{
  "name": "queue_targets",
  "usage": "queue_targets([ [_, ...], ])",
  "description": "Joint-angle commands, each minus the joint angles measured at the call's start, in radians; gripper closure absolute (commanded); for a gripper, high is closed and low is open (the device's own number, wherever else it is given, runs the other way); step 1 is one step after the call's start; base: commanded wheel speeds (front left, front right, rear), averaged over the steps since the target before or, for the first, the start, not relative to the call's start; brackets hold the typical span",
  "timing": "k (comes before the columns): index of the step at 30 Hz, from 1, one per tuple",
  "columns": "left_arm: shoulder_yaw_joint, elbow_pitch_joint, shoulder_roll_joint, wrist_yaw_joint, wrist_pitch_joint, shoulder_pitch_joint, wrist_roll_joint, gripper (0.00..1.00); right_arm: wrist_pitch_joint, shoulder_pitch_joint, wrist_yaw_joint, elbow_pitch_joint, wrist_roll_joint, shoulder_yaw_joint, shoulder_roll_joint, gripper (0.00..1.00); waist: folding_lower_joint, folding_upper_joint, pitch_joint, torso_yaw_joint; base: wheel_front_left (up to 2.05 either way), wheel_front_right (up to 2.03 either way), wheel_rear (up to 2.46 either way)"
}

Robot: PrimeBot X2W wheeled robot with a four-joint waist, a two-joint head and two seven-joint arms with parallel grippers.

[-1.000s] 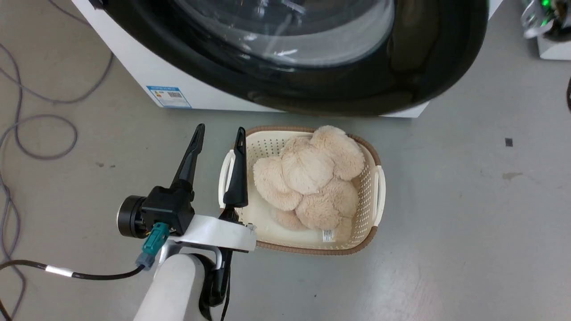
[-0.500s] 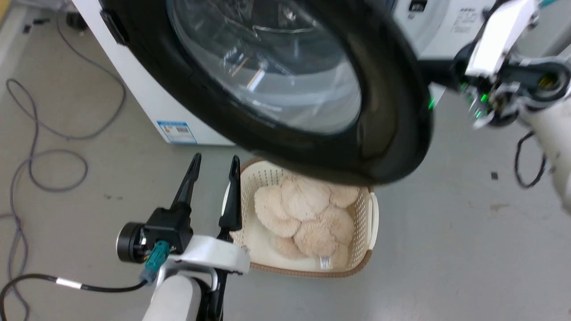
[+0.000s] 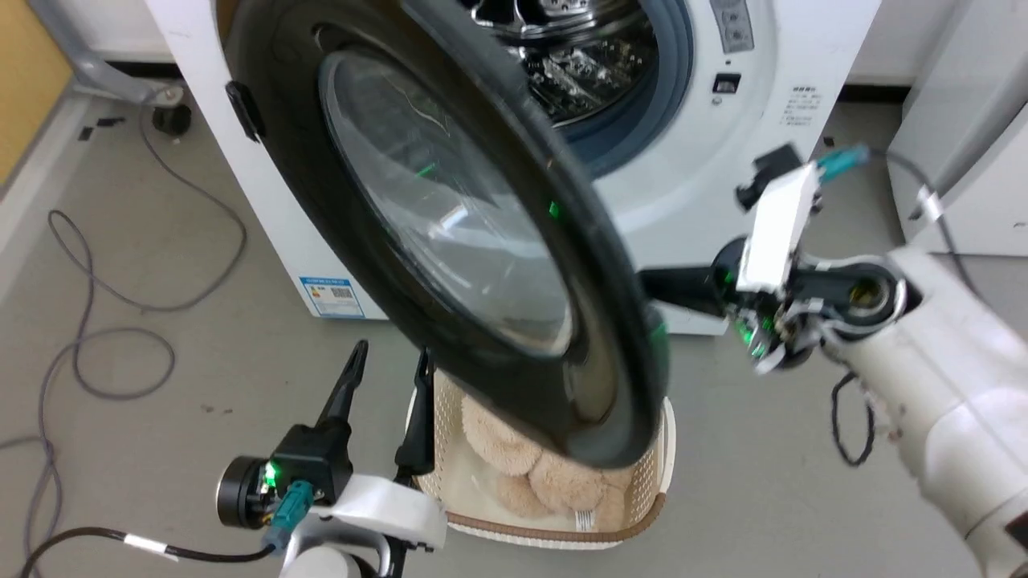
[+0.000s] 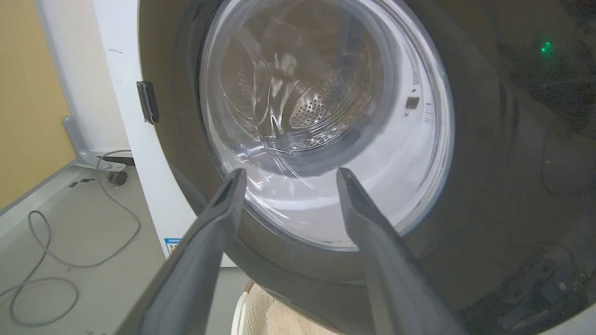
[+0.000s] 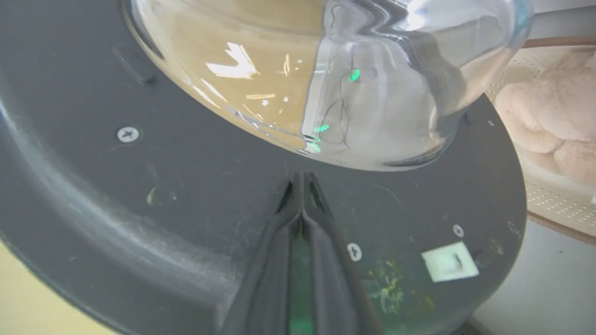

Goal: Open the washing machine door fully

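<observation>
Behind the washing machine door point(image 3: 442, 209), which stands partly open over the basket point(image 3: 562, 536), right arm reaches in sideways. Right gripper point(image 5: 302, 181): fingers pressed together, tips at the door's black inner face below the glass. Left gripper point(image 3: 392, 353): raised in front of door, fingers spread, empty.

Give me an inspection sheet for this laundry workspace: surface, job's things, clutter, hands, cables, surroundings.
Surface: grey floor, spotted.
Job's things: large round glossy black washing machine door, partly open; white washer's steel drum exposed.
Clutter: cream perforated plastic basket holding a beige plush toy, below the door's lower edge.
Hands: left hand open, empty, in front of the door; right hand shut, tips at the door's inner face.
Cables: grey cables looped on the floor at left; black cable at the left wrist.
Surroundings: yellow wall left, white cabinet right.
</observation>
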Motion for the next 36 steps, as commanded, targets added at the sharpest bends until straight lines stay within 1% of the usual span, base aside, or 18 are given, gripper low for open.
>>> queue_targets([
  [1,0.003,0.002,0.002,-0.002,-0.004,0.015,0.006,0.0,0.005,0.036,-0.001,-0.017,0.017,0.005,0.014,1.0,0.0002,0.0,-0.013,0.002,0.0,0.0,0.0],
  [13,-0.001,0.009,0.002,0.005,-0.004,0.032,0.0,0.0,-0.006,0.127,-0.001,-0.12,0.066,0.029,0.029,1.0,0.0002,0.0,-0.022,-0.001,0.0,0.0,0.0],
  [20,0.001,0.012,0.002,0.007,-0.004,0.034,-0.001,0.0,-0.006,0.171,-0.001,-0.207,0.075,0.058,0.029,1.0,0.0002,0.0,-0.026,-0.008,0.0,0.0,0.0],
  [26,0.008,0.016,0.002,0.005,-0.004,0.042,0.003,0.0,-0.026,0.205,-0.001,-0.271,0.079,0.078,0.019,1.0,0.0002,0.0,-0.034,-0.013,0.0,0.0,0.0],
  [28,0.009,0.019,0.002,0.004,-0.004,0.044,0.004,0.0,-0.049,0.22,-0.001,-0.301,0.076,0.072,0.012,1.0,0.0002,0.0,-0.037,-0.012,0.0,0.0,0.0],
  [31,0.014,0.023,0.002,0.003,-0.004,0.049,0.004,0.0,-0.15,0.261,-0.001,-0.346,0.057,0.031,-0.003,0.99,0.0002,0.0,-0.048,-0.006,0.0,0.0,0.0],
  [32,0.014,0.023,0.002,0.004,-0.004,0.052,0.003,0.0,-0.2,0.278,-0.001,-0.361,0.044,0.011,-0.01,0.58,0.0002,0.0,-0.051,-0.004,0.0,0.0,0.0],
  [33,0.016,0.023,0.002,0.005,-0.004,0.055,0.002,0.0,-0.253,0.301,-0.001,-0.37,0.039,-0.013,-0.013,0.01,0.0002,0.0,-0.056,-0.002,0.0,0.0,0.0],
  [36,0.024,0.024,0.002,0.01,-0.004,0.065,0.0,0.0,-0.423,0.375,-0.001,-0.403,0.012,-0.088,-0.018,0.0,0.0002,0.0,-0.069,0.001,0.0,0.0,0.0],
])
